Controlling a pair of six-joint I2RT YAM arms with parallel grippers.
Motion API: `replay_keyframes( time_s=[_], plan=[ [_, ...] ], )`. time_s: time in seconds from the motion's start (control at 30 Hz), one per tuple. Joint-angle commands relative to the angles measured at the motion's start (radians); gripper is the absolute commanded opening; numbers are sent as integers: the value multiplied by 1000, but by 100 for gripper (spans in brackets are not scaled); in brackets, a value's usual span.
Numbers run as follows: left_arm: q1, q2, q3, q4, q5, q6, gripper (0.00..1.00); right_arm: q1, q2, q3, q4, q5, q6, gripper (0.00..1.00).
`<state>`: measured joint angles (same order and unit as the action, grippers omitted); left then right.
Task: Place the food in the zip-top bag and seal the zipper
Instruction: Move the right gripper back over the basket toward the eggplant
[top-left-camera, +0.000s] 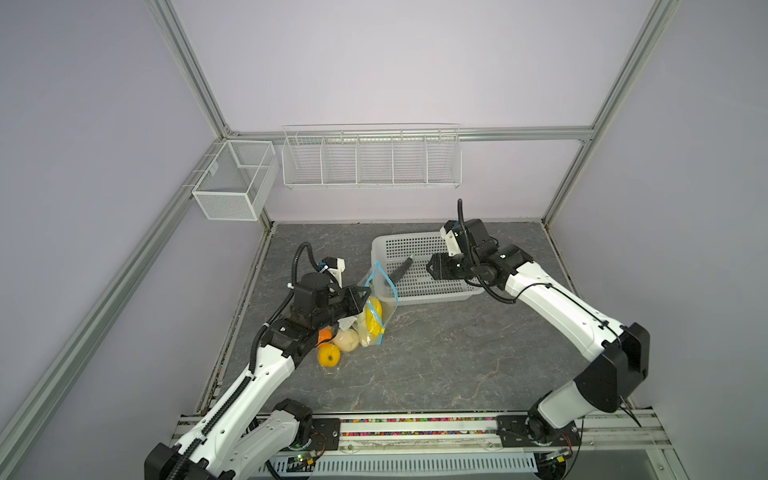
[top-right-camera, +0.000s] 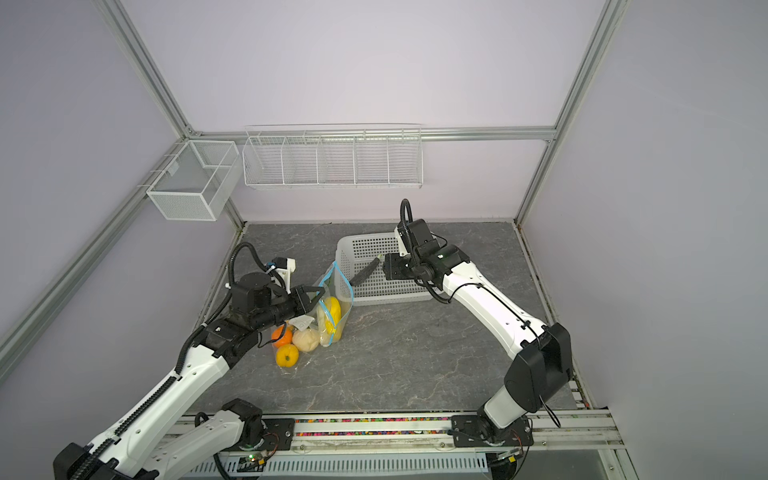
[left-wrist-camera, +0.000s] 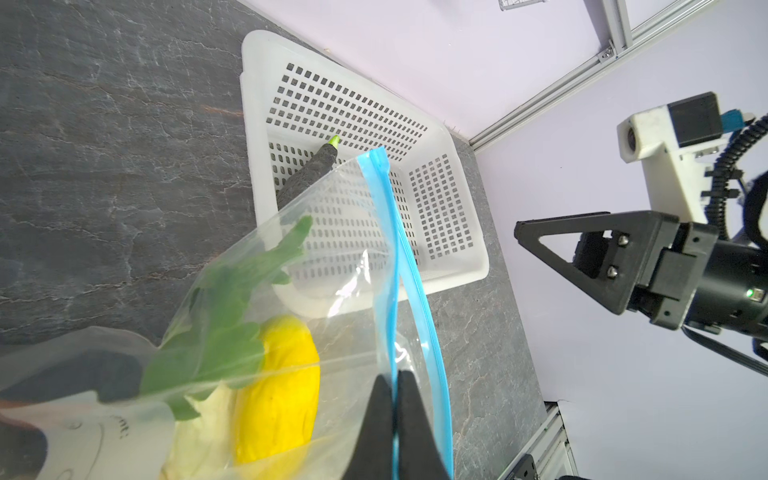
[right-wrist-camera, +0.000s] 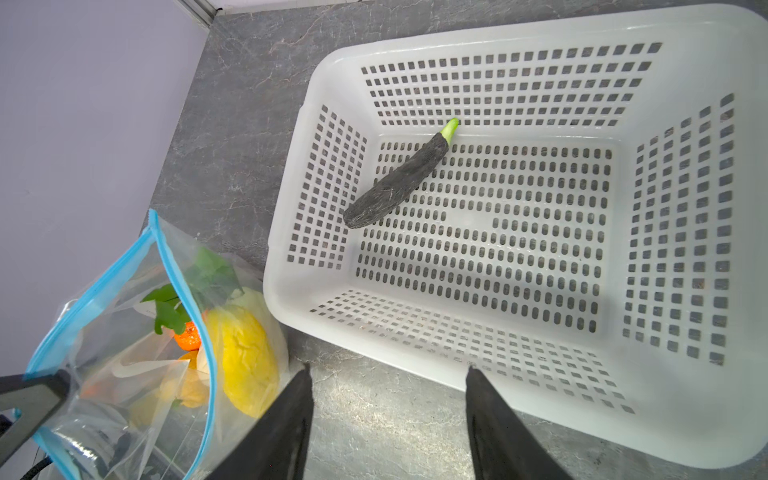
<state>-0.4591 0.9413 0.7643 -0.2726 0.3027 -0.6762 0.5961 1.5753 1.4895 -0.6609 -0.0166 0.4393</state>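
Note:
The clear zip-top bag stands on the grey table with its mouth held up. Its blue zipper is parted, and no slider tab shows. My left gripper is shut on one edge of the mouth, at the zipper. Through the plastic I see food: a yellow piece, an orange one, a beige one, a yellow-orange one and green leaves. A dark eggplant lies in the white basket. My right gripper hangs open and empty over the basket's near edge.
The white perforated basket sits against the bag at the back of the table. A wire rack and a mesh box hang on the walls. Frame posts stand at the table's corners.

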Motion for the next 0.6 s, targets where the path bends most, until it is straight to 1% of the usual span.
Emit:
replay_keyframes(
  time_s=[0.0,0.1,0.3,0.4,0.57],
  plan=[
    [9,17,-21,45,-4,7,0,-15,29,22,-6,-10,-24,60],
    [11,28,-9,30,5,17,0,-22,47,13,6,-7,-26,61],
    [33,22,-14,7,8,20,0,-40,150,54,3,-10,-48,61],
    [48,14,-16,-7,11,25,0,-38,217,74,37,-73,-9,61],
    [60,2,5,-46,11,43,0,-33,345,120,115,-95,80,61]
  ],
)
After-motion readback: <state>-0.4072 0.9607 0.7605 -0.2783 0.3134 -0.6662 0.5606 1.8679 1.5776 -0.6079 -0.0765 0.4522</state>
